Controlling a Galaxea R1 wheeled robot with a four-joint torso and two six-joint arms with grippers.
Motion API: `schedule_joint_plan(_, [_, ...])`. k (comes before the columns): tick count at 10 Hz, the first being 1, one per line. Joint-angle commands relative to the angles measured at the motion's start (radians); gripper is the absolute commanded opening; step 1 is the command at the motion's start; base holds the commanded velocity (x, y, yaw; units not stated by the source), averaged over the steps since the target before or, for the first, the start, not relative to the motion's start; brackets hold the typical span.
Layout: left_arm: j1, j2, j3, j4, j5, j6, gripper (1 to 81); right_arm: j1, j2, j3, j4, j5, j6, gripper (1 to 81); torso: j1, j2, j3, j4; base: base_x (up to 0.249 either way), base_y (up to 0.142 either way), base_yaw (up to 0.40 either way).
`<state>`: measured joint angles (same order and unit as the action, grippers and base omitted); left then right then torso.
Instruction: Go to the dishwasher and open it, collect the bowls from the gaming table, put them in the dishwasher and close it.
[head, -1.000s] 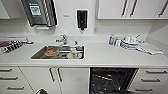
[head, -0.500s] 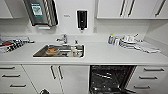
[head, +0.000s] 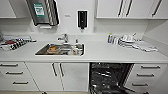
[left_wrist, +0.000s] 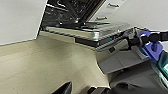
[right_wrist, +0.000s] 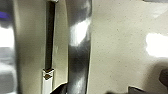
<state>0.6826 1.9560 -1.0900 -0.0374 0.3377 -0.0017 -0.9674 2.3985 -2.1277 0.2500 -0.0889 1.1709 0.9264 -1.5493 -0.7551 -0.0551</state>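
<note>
One step done: dishwasher (head: 110, 78) open, right of the sink (head: 61, 49); bowls still uncollected. Can't tell either claw's state.

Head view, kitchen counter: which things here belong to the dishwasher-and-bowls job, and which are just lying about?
Belongs to the job:
- dishwasher, door open, dark racks showing

Just lying about:
- sink with an orange-filled bowl
- tap
- white dishes on the counter
- wall dispenser

Open dishwasher (left_wrist: 75, 10), door (left_wrist: 100, 30) lowered over beige floor (left_wrist: 45, 67)
</note>
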Motion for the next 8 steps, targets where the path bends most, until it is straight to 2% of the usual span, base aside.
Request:
schedule_joint_plan(1, [-0.094, -0.032, 0.004, -0.007, 0.021, 0.003, 81.1, -0.018, -0.034, 0.032, -0.020, -0.296, -0.074, 81.1, 0.000, 0.000, 0.000, 0.000, 0.000, 0.000, 0.000])
schedule_joint_plan(5, [-0.094, -0.018, -0.001, -0.006, 0.023, 0.003, 81.1, -0.032, -0.048, 0.054, -0.020, -0.270, -0.148, 81.1, 0.000, 0.000, 0.000, 0.000, 0.000, 0.000, 0.000])
schedule_joint_plan(6, [-0.094, -0.021, -0.002, -0.007, 0.023, 0.003, 81.1, -0.031, -0.054, 0.066, -0.021, -0.268, -0.192, 81.1, 0.000, 0.000, 0.000, 0.000, 0.000, 0.000, 0.000])
schedule_joint_plan(7, [-0.094, -0.029, -0.002, -0.007, 0.023, 0.003, 81.1, -0.030, -0.063, 0.091, -0.025, -0.262, -0.293, 81.1, 0.000, 0.000, 0.000, 0.000, 0.000, 0.000, 0.000])
schedule_joint_plan(8, [-0.094, -0.049, -0.007, -0.007, 0.024, 0.003, 81.1, -0.034, -0.092, 0.141, -0.023, -0.229, -0.423, 81.1, 0.000, 0.000, 0.000, 0.000, 0.000, 0.000, 0.000])
